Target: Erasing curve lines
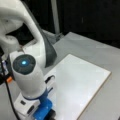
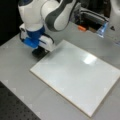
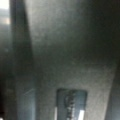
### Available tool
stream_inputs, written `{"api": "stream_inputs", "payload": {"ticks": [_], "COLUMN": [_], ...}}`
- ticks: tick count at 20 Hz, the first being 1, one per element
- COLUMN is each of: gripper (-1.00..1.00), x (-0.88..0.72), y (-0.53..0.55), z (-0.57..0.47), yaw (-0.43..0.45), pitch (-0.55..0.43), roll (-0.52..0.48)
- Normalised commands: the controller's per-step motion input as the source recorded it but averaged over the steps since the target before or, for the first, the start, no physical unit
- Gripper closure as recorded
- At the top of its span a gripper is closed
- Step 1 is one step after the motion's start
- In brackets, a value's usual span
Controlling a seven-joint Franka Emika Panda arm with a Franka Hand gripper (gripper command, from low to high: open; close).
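Beside the flat white board's corner, the blue-and-white gripper presses a black block; grip unclear. No wavy line shows. Tilting could scrape the board.

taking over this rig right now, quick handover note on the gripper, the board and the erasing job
Gripper: low at the white board's corner at a front view's left, with a black eraser block right at its fingers above the grey table.
Whether it is closed on the block is unclear.
Curve lines: no squiggle shows on the board in both front views; only a glare spot.
Done: the visible board surface looks clean.
Left: nothing visible to wipe, though the arm hides part of the board in a front view.
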Motion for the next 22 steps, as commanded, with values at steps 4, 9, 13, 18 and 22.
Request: {"api": "stream_inputs", "payload": {"ticks": [4, 9, 13, 18, 22], "gripper": [1.00, 1.00, 1.00, 1.00, 1.00], "x": [0.02, -0.03, -0.10, -0.12, -0.13], "y": [-0.14, -0.17, -0.13, -0.04, 0.08], "z": [-0.06, -0.07, -0.08, -0.09, -0.11], "yaw": [0.001, 0.020, 0.017, 0.009, -0.009], "pitch": [-0.021, -0.032, -0.053, -0.077, -0.101], "roll": [0.213, 0.178, 0.165, 0.163, 0.158]}}
